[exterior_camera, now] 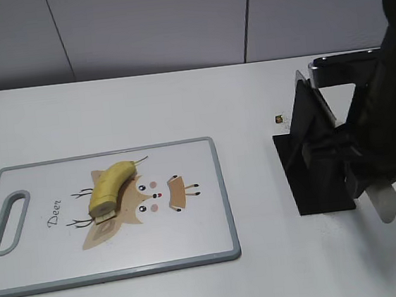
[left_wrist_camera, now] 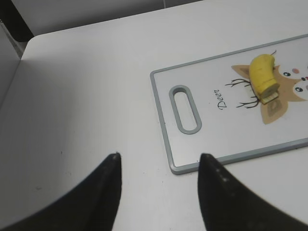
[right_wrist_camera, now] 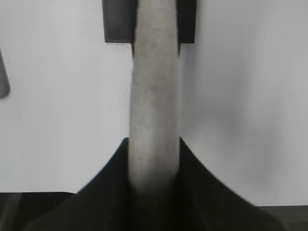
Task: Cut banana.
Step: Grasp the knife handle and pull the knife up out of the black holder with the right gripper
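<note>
The banana (exterior_camera: 110,187) is a short curved yellow piece lying on the deer print of a white cutting board (exterior_camera: 226,209), cut end toward the front. It also shows in the left wrist view (left_wrist_camera: 263,72), on the board (left_wrist_camera: 161,110). My left gripper (left_wrist_camera: 159,156) is open and empty over bare table, near the board's handle-end corner. My right gripper (right_wrist_camera: 154,139) is shut on a pale grey knife handle (right_wrist_camera: 154,86). In the exterior view the handle's rounded end (exterior_camera: 384,203) sticks out below the right arm, far right of the board. The blade is partly hidden.
A black knife stand (exterior_camera: 311,151) sits on the white table right of the board, close against the right arm. A small brown object (exterior_camera: 278,119) lies behind it. A grey wall runs along the back.
</note>
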Controlling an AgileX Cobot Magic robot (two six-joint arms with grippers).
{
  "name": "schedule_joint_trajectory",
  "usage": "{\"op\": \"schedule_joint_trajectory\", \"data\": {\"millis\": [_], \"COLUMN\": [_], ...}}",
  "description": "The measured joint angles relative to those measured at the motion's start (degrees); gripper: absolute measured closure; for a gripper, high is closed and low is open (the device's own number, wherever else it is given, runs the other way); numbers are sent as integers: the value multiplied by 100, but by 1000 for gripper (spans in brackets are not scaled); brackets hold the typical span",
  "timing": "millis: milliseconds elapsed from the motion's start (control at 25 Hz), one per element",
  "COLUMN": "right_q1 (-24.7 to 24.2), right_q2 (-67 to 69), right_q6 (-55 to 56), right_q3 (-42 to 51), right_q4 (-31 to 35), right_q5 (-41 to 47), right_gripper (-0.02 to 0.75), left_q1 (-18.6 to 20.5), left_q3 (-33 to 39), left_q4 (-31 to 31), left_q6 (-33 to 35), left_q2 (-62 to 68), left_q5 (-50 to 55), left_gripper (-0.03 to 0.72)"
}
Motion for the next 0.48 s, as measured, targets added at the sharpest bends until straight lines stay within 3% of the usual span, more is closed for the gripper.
{"op": "schedule_joint_trajectory", "data": {"millis": [480], "right_q1": [0], "right_q2": [-787], "right_q6": [163], "right_q3": [0], "right_q4": [45], "right_q5": [5], "right_gripper": [577], "left_q1": [0], "left_q3": [0], "left_q4": [0], "left_q6": [0], "left_q2": [0], "left_q5": [0], "left_gripper": [190]}}
